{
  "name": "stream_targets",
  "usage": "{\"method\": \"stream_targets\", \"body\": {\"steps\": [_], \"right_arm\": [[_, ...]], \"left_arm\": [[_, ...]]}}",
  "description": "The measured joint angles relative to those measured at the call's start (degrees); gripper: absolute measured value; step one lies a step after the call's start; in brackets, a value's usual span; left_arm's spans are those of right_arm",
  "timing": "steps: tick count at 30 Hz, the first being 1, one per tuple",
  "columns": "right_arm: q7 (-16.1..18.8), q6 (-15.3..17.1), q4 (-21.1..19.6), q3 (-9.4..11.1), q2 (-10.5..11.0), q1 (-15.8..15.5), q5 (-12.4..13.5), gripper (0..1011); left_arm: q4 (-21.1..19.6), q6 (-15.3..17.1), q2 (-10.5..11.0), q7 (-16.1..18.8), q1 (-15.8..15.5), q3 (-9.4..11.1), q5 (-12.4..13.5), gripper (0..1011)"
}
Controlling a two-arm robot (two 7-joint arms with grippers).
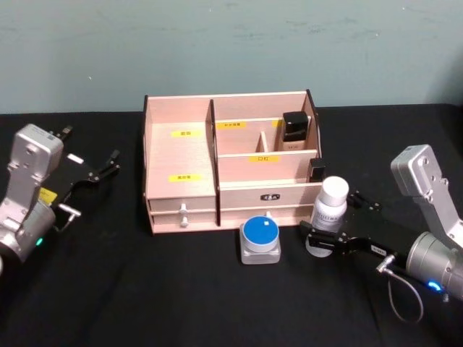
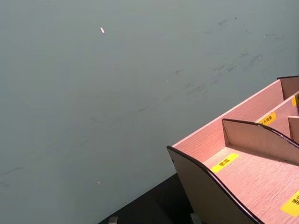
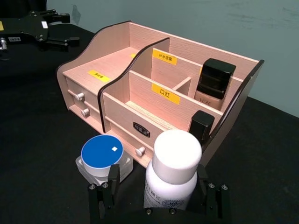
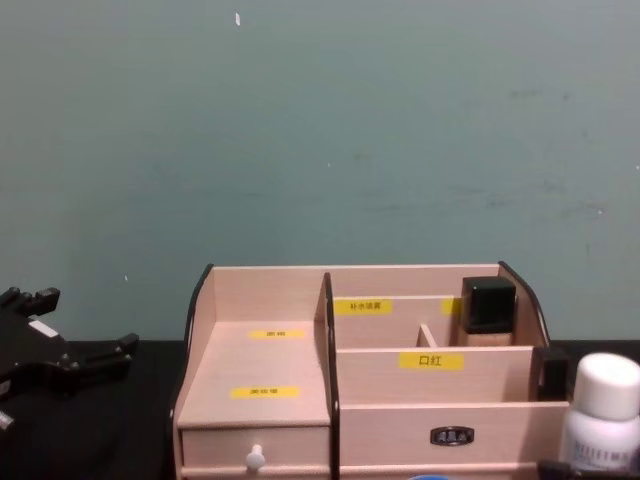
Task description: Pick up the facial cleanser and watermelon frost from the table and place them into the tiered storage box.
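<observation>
Though print [image 3: 164,198] blurs, right hand [image 3: 158,172] seemingly straddles bottle [image 3: 175,156].

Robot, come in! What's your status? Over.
Right pincer open, astride white-capped white plastic bottle, before light wooden tiered storage box. Left pincer open, idle at left. Blue-lidded round jar close beside bottle.

Looks like a robotics test lab: a counter [image 1: 145,303] under black cloth fills the lower frame, a bare, scuffed teal wall [image 1: 231,43] spans the top, and the left arm [image 1: 25,195] and right arm [image 1: 430,210] sit at the side edges.
</observation>
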Motion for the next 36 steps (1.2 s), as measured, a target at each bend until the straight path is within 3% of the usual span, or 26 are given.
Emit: {"method": "stream_targets", "body": {"steps": [15, 23, 28, 36], "right_arm": [[0.02, -0.57, 0.20, 0.05, -0.48, 0.08, -0.74, 997], [0.00, -0.58, 0.20, 0.10, -0.45, 0.06, -0.68, 827], [-0.01, -0.59, 0.19, 0.10, -0.43, 0.04, -0.63, 638], [-0.02, -0.58, 0.16, 0.10, -0.39, 0.01, -0.57, 595]], "left_arm": [[0.00, 0.00, 0.00, 0.00, 0.00, 0.00, 0.00, 1001], [0.00, 0.00, 0.00, 0.00, 0.00, 0.00, 0.00, 1001], [0.00, 0.00, 0.00, 0.00, 0.00, 0.00, 0.00, 1001], [0.00, 0.00, 0.00, 0.00, 0.00, 0.00, 0.00, 1001]]}}
